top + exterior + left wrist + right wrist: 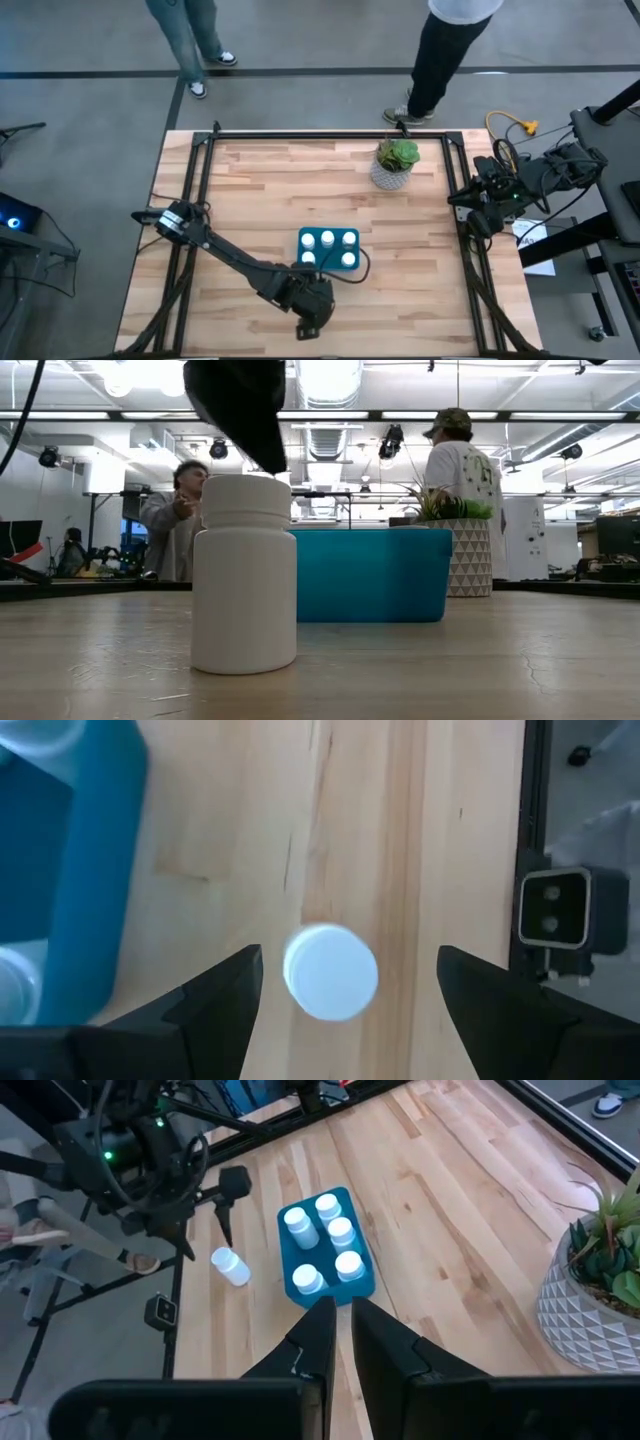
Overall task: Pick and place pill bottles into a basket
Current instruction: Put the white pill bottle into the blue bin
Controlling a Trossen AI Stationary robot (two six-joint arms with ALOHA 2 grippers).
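Note:
One white pill bottle (pixel 330 972) stands upright on its base on the table near the near edge; it also shows in the low view (pixel 245 575) and the right wrist view (pixel 230 1267). My left gripper (pixel 345 988) hovers above it, open, with one finger on each side of the cap and not touching it. In the high view the gripper (pixel 312 318) hides the bottle. The teal basket (pixel 345 249) sits just beyond it and holds several white bottles (pixel 325 1240). My right gripper (pixel 342 1330) waits shut and empty at the table's right edge.
A white patterned pot with a green plant (pixel 396 165) stands at the far right of the table. A black frame (pixel 330 134) runs along the table's edges. Two people stand beyond the far edge (pixel 440 60). Bare wood lies right of the basket (pixel 420 270).

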